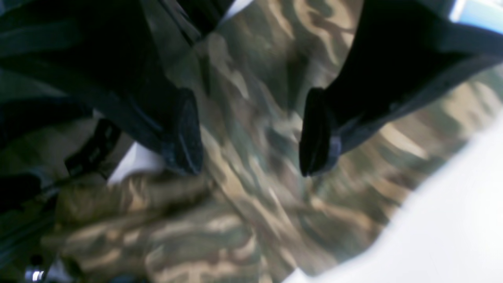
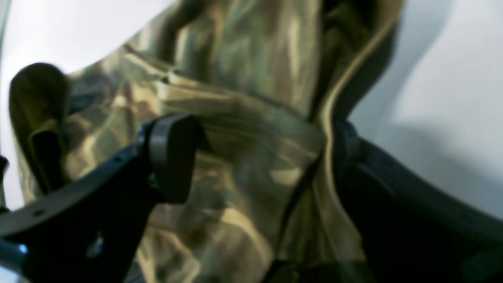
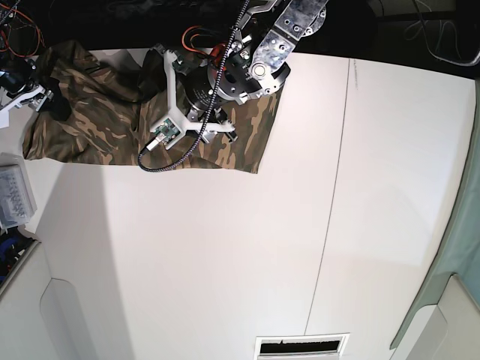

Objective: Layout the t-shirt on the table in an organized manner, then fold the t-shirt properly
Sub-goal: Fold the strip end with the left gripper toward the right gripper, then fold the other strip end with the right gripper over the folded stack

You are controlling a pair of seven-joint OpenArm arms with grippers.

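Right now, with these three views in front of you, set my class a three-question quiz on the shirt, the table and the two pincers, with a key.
1. True or false: the t-shirt lies spread in the middle of the table.
2. Multiple choice. In its own wrist view the left pincer is: A) clamped on a sleeve, B) open above the cloth, C) out of sight.
3. Fill in: in the right wrist view the right pincer stands ____ with camouflage cloth between its fingers.

Key
1. False; it lies at the table's far left edge in the base view.
2. B
3. open
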